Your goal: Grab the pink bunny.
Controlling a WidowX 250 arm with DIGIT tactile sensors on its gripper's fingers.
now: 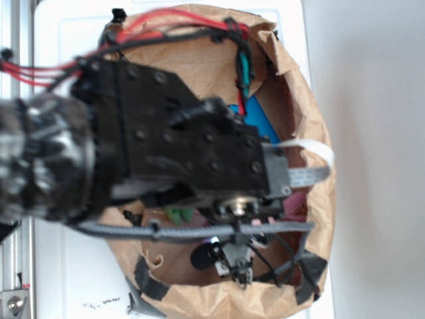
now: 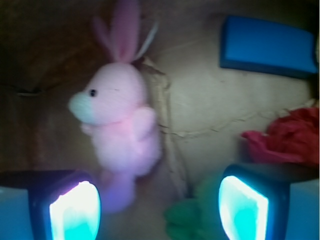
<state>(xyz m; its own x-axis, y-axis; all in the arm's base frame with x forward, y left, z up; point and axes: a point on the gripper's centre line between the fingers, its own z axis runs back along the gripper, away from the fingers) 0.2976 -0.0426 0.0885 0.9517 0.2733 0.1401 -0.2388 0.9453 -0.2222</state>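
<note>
The gripper, jaws spread wide and empty, hangs above the pink bunny, which lies up and left of its centre, so the approach step wants a leftward shift, then descent.

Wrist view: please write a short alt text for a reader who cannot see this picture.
A pink bunny lies on the brown paper floor, ears pointing up, white muzzle to the left, just beyond the open gripper, nearer its left fingertip. A blue block sits top right, crumpled red paper at right, and a green plush between the fingertips.
</note>
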